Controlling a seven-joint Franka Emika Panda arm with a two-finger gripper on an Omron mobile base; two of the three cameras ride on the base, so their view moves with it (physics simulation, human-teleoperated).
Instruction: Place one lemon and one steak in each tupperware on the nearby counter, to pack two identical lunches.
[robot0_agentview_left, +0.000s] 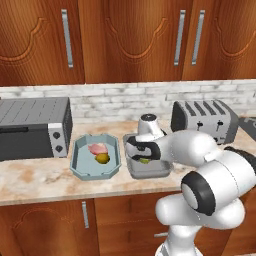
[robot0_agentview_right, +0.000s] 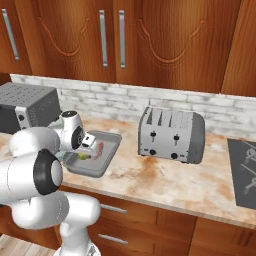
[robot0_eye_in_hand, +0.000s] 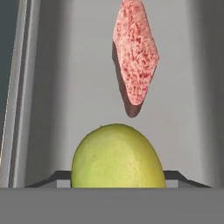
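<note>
yellow-green lemon right at the gripper (steak beyond).

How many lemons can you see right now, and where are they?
2. A dull orange-yellow lemon lies in the blue-grey tupperware beside a steak. A yellow-green lemon sits at the gripper, over the greyer tupperware. Others may be hidden behind the arm.

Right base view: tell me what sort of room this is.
A rendered home kitchen, most likely: a silver toaster stands on a stone-look counter, with wooden cabinets above a white brick backsplash.
</note>
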